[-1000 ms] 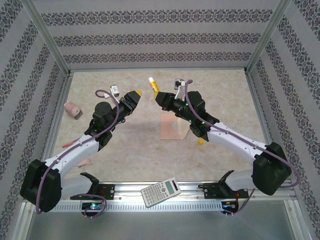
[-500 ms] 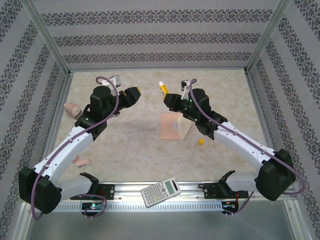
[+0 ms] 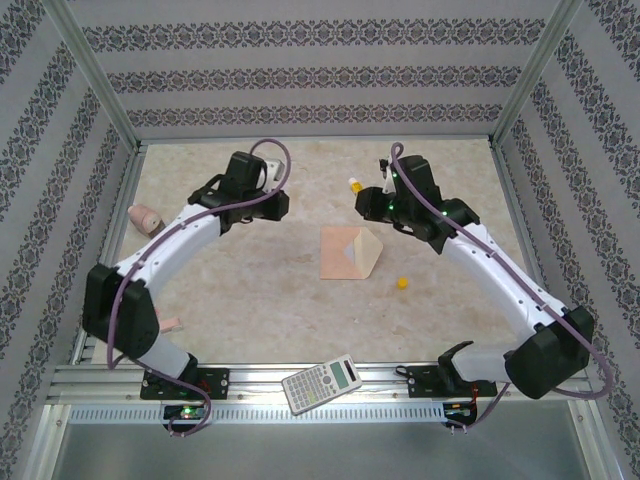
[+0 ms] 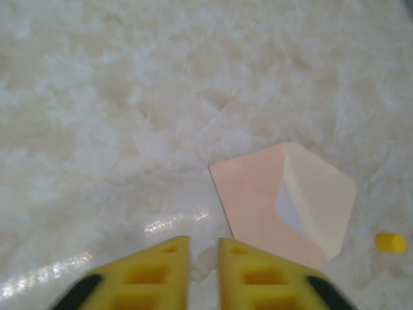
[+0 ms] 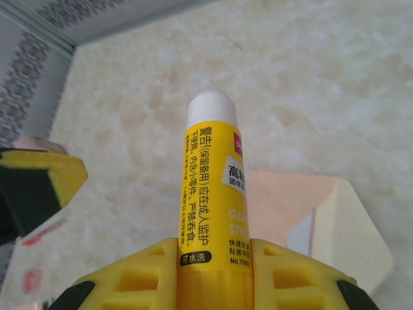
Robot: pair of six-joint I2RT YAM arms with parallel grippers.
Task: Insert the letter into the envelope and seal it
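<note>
A mottled beige stone-look tabletop (image 3: pixel 250 300) sits between walls of grey-striped patterned wallpaper (image 3: pixel 300 80). The pale peach-pink paper envelope (image 3: pixel 345 253) lies mid-table, its triangular flap open to the right; a small yellow cap (image 3: pixel 402 283) rests near it on the right. The left gripper (image 4: pixel 203 248) is clenched on nothing; the right gripper (image 5: pixel 216 258) grasps a yellow glue stick (image 5: pixel 211 187). Since a second ago both arms have drawn apart, the left jaws have closed, and the envelope has stayed put
</note>
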